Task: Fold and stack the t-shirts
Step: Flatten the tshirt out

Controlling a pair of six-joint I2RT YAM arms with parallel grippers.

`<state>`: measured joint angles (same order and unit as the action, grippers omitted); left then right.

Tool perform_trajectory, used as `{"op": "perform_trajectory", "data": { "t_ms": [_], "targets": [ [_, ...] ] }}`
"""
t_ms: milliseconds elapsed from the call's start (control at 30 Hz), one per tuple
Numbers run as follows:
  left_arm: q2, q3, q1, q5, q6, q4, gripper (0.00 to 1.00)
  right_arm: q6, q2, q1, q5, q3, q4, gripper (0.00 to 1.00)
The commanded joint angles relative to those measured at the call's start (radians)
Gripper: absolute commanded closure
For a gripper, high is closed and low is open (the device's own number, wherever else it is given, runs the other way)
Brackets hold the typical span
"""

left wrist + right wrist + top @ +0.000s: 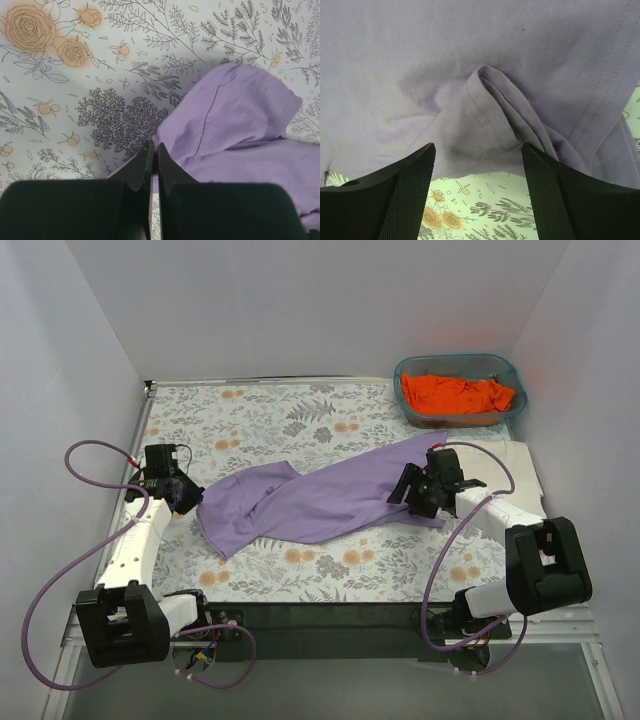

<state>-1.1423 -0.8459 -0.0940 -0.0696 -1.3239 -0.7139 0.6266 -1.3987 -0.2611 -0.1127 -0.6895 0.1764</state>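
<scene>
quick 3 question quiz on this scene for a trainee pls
1. True or false: the orange shirt lies in the basket.
2. The left tool is shut. The right tool is: A) open B) shut on cloth C) out of view
3. Short answer: which shirt stretches between the two tools?
Key: 1 true; 2 A; 3 the purple shirt.
</scene>
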Motion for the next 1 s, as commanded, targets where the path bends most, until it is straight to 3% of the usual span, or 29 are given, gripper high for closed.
{"op": "perform_trajectory", "data": {
  "t_ms": [0,533,967],
  "targets": [
    [0.015,-0.009,0.005,0.007,0.008,0.007,1.0,0.002,-0.006,0.006,-0.024,-0.027,-0.048,0.36],
    [0.016,-0.012,0.005,0.008,0.008,0.005,1.0,0.01,0.026,0.006,-0.051,-0.065,-0.083,0.37],
    [0.009,-0.013,0.005,0.021,0.006,0.011,1.0,0.015,0.072,0.005,-0.121,0.016,-0.262,0.39]
  ]
}}
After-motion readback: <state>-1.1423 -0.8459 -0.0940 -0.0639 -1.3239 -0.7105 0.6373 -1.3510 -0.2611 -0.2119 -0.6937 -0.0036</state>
